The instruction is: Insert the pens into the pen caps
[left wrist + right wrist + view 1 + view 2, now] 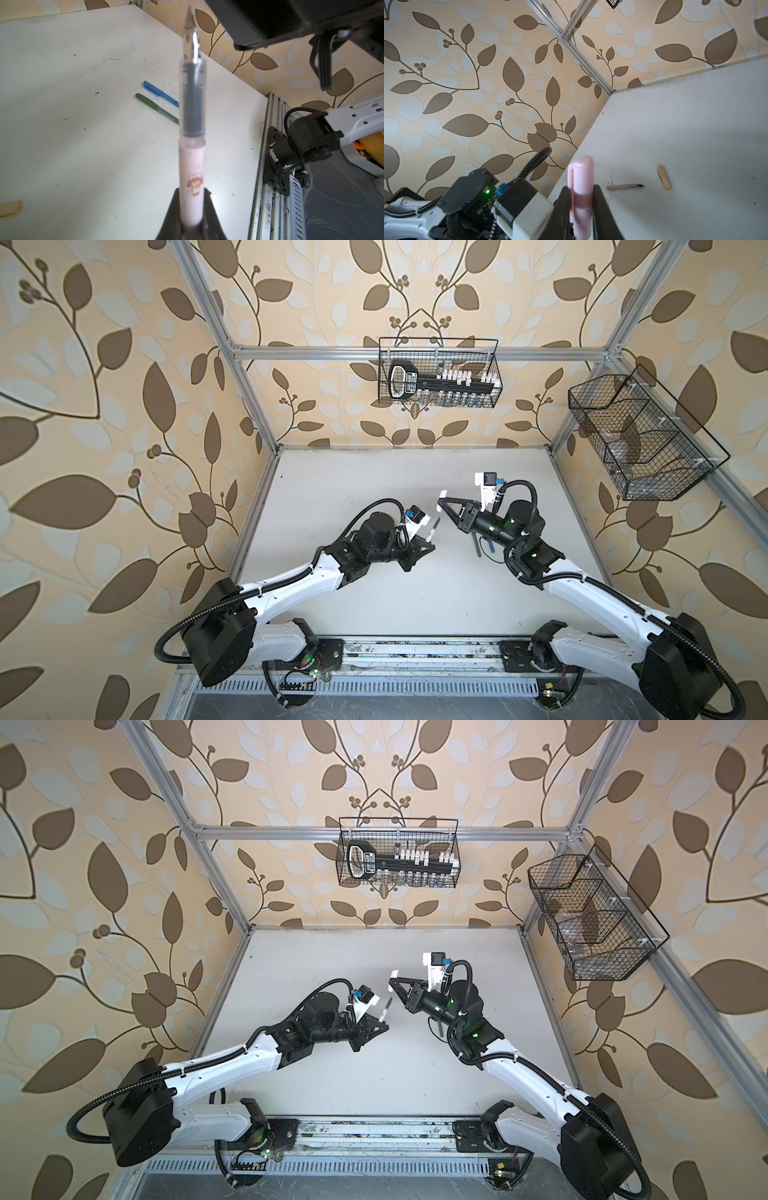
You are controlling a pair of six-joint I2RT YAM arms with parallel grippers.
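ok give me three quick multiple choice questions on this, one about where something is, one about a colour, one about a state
1. Where is the tan cap?
A) lying on the table, apart from the tan pen
B) pushed onto the tan pen
C) gripped by a hand

2. What colour is what the right hand grips?
A) blue
B) pale pink
C) dark green

3. The pink pen in the left hand is:
A) capped
B) lying flat on the table
C) uncapped, dark tip bare

Answers:
1 A, the right wrist view shows them lying apart on the table.
2 B, a pale pink cap sits between that hand's fingers.
3 C, the left wrist view shows its bare tip sticking out beyond the hand.
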